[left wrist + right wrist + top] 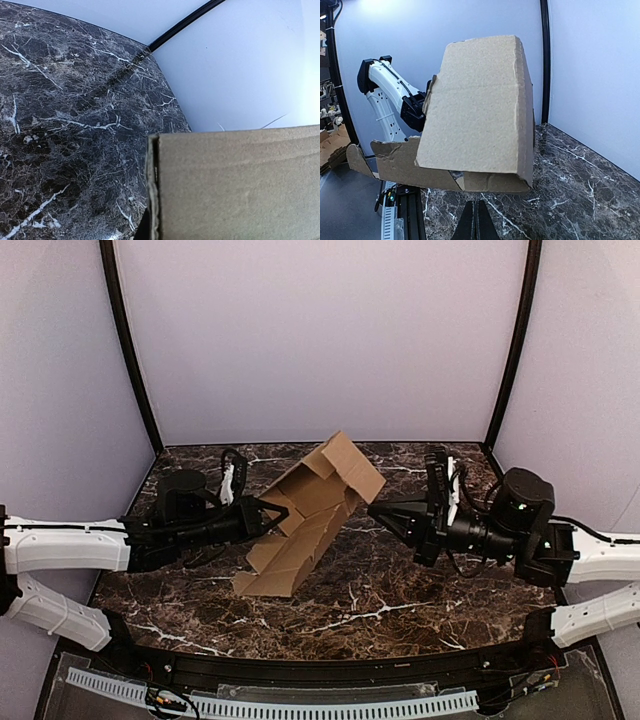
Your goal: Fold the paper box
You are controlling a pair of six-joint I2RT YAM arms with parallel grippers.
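Observation:
The paper box (315, 510) is brown cardboard, partly folded. It is held tilted at the table's middle, its lower end above the marble and an open flap raised at the back. My left gripper (272, 516) is shut on its left wall. In the left wrist view the cardboard (235, 185) fills the lower right and hides the fingers. My right gripper (374, 508) is shut and empty, its tip just off the box's right edge. In the right wrist view its closed fingertips (479, 215) sit just below the raised box (475, 110).
The dark marble table (400, 590) is walled by white panels with black corner posts (130, 350). A black rail (300, 680) runs along the near edge. My left arm (385, 100) shows behind the box in the right wrist view.

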